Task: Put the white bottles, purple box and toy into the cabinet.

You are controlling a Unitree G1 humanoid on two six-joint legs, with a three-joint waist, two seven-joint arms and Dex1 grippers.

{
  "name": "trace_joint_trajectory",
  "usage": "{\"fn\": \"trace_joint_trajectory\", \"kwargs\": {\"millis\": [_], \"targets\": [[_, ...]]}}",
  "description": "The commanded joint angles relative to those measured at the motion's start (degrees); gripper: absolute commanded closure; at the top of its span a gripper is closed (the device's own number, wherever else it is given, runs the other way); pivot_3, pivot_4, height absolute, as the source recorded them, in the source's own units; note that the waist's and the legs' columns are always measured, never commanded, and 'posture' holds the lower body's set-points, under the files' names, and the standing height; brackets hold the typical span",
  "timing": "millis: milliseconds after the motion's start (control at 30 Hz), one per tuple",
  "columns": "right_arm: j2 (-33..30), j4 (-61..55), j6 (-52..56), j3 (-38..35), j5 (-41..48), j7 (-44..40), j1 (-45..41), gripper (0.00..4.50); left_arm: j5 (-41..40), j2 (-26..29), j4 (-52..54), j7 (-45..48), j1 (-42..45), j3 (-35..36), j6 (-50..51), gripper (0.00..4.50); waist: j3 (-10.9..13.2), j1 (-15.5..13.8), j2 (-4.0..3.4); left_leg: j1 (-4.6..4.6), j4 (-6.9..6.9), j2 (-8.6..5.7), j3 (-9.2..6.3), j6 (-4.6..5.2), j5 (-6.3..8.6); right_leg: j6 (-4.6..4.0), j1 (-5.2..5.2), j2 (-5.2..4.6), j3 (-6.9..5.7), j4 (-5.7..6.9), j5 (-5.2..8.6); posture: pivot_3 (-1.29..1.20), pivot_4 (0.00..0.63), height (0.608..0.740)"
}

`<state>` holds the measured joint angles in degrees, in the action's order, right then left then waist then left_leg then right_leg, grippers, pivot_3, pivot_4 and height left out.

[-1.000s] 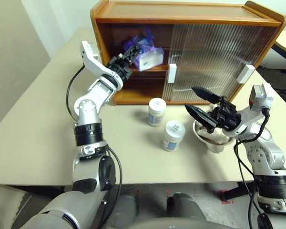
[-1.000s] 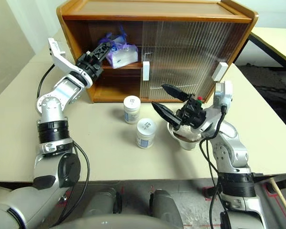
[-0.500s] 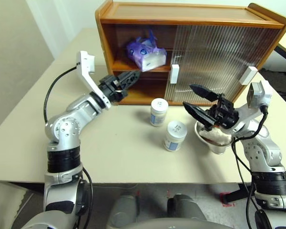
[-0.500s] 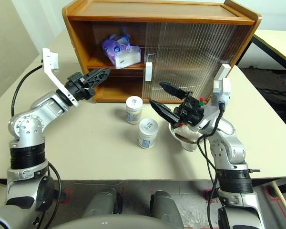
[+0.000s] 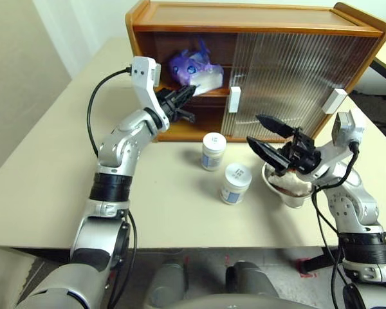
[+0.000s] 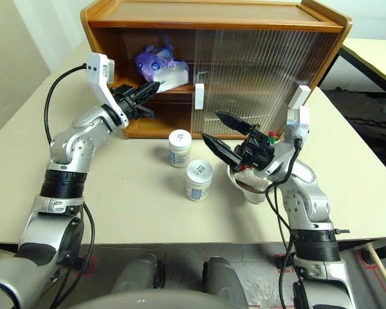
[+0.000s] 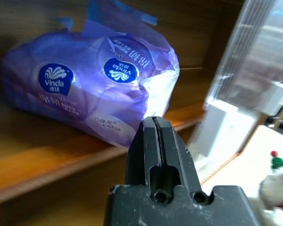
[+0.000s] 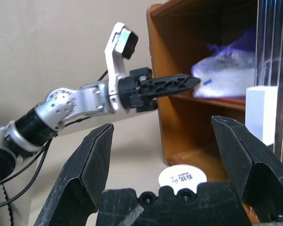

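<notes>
Resting on the inner shelf of the cabinet, in its open half beside the ribbed doors, the purple box is the one item already stowed. Three things are left, by my reading. Both white bottles stand upright on the bench in front of the cabinet: the far bottle just before the cabinet's lower edge, the near bottle a little further out from the cabinet, the two close together but apart. The toy sits in a metal bowl on the bench, out in front of the cabinet's closed doors; its red-and-green cap peeks up there.

The left arm reaches from the bench side up toward the cabinet's open half, its forearm angled to the shelf. The left pincer has its two black fingers pressed together with nothing between them, tips level and just short of the purple box at the shelf's front edge; whether they touch the pack I cannot tell. The right arm is bent at the elbow in front of the closed doors, and the right pincer hangs above the bowl with its fingers spread wide, empty, pointing across toward the bottles and slightly upward.
</notes>
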<state>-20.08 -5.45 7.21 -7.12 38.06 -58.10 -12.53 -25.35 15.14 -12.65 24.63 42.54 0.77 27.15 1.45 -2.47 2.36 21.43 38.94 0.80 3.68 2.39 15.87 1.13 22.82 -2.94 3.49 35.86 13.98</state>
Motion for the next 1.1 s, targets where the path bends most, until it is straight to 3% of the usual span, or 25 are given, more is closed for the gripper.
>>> {"fn": "trace_joint_trajectory", "kwargs": {"millis": [33,400,667,767,933,1100], "targets": [[-0.1,-1.7,-0.3,-0.1,0.0,0.5,0.5,0.00,3.9,-0.3,-5.1,0.9,2.5,-1.0,-3.0,4.46,0.0,0.1,0.00,0.00,0.00,0.00,0.00,0.00,0.00,0.00,0.00,0.00,0.00,0.00,0.00,0.06,0.000,0.740],[-0.3,-2.8,-0.4,-0.4,0.0,1.4,1.3,0.00,10.4,-0.2,-17.5,-0.7,8.2,1.1,-9.6,4.46,0.0,0.8,0.00,0.01,0.00,0.01,0.00,0.01,0.00,0.04,0.02,0.01,0.00,0.02,0.01,0.05,0.000,0.740],[-1.3,-2.5,-0.1,-0.4,-0.1,0.8,1.4,0.00,0.9,-2.4,-2.6,7.1,1.4,3.6,-2.3,4.46,0.0,1.6,0.00,0.03,0.00,0.02,-0.01,0.00,0.00,0.05,0.03,-0.01,0.00,0.03,0.00,0.07,0.000,0.740],[-2.1,-1.9,0.0,-0.6,-0.1,0.0,1.3,0.00,-2.7,0.1,6.3,9.7,-3.8,3.5,3.5,3.88,0.0,1.7,-0.02,0.02,-0.01,0.05,-0.01,-0.01,0.01,0.06,0.04,0.00,0.02,0.04,0.01,0.08,0.000,0.740],[-3.2,-0.8,0.6,-1.0,0.6,-0.9,0.4,0.00,-7.8,5.4,15.7,14.1,-12.3,4.1,10.3,1.96,0.0,1.6,-0.07,-0.06,-0.01,0.09,-0.01,-0.02,0.01,0.03,0.04,0.02,0.03,0.16,0.02,0.09,0.000,0.740],[-3.3,-0.6,1.2,-1.3,1.4,-1.2,0.1,0.00,-2.5,11.8,16.3,18.8,-18.9,0.4,5.8,0.01,0.1,1.4,-0.10,-0.15,-0.01,0.07,-0.01,-0.02,0.01,-0.01,-0.04,-0.02,0.01,0.14,0.03,0.10,0.000,0.740]]}}
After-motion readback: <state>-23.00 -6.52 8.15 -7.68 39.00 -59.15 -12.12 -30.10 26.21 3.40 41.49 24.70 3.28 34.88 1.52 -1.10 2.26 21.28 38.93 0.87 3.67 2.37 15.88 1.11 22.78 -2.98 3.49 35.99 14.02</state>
